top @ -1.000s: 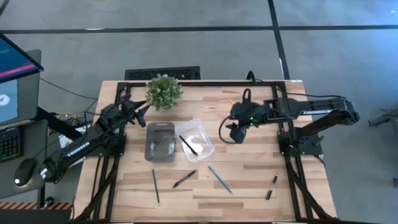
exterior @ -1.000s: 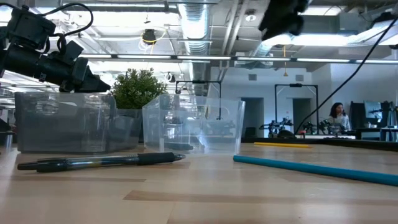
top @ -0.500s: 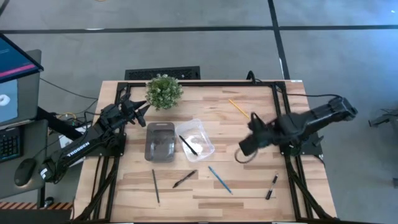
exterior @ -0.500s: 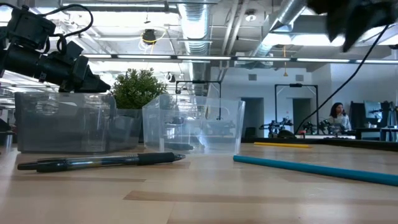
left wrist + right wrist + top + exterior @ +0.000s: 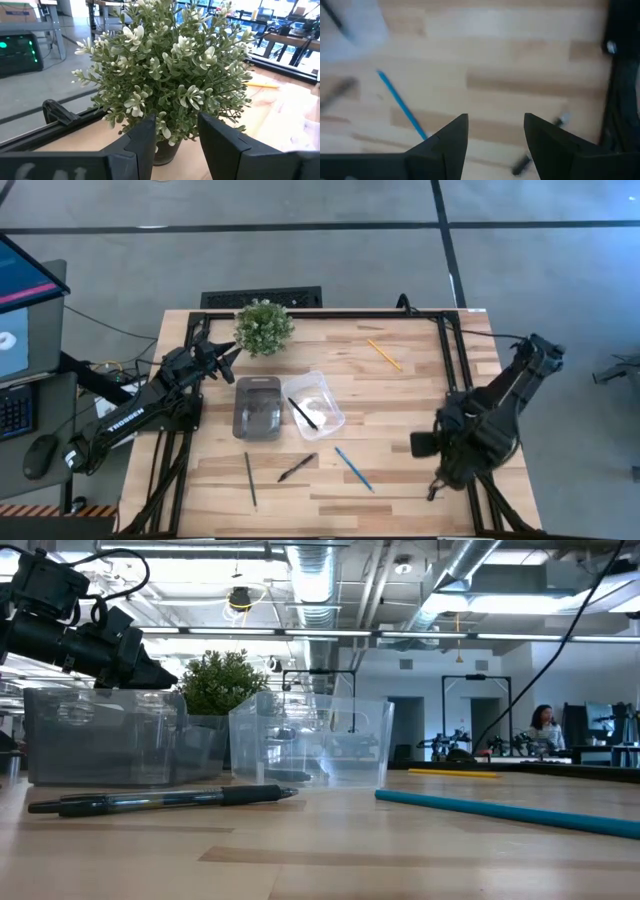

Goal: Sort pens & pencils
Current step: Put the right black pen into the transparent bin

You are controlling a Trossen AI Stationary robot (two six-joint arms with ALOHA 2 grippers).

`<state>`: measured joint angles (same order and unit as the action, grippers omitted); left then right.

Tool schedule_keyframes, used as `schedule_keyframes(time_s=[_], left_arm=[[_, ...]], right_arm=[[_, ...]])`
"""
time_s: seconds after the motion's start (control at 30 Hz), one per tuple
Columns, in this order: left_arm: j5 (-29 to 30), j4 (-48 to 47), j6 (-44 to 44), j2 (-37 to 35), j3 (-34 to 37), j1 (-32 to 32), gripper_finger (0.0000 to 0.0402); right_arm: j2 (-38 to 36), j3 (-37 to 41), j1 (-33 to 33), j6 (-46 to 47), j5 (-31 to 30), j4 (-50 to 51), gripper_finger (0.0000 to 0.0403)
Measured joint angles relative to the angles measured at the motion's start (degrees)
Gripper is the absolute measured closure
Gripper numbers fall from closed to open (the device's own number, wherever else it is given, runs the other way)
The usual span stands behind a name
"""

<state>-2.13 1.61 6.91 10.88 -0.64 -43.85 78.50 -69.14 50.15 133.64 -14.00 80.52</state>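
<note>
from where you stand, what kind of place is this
Most likely a robotics lab or open workshop: exposed ceiling ducts, a wooden table with robot arms mounted on it, and more workbenches with equipment behind, where a person sits.

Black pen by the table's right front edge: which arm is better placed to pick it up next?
The right. Its open gripper hovers close to that pen, which shows just past its fingers in its wrist view. The left gripper waits across the table by the plant.

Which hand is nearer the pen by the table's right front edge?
Right. The right hand hovers just beside that pen; the left hand waits by the plant.
</note>
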Motion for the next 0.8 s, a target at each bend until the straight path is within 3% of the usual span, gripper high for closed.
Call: schedule_keyframes(time_s=[0.4,0.63,0.8], left_arm=[[0.0,0.0,0.2,0.0,0.0,0.0,0.0267],[0.0,0.0,0.2,0.0,0.0,0.0,0.0267],[0.0,0.0,0.2,0.0,0.0,0.0,0.0267]], right_arm=[[13.3,0.0,0.5,0.0,15.3,-2.9,0.0188],[18.5,0.0,1.5,-0.1,15.7,-11.7,0.0188],[22.3,0.0,1.9,0.8,20.8,-12.9,0.0188]])
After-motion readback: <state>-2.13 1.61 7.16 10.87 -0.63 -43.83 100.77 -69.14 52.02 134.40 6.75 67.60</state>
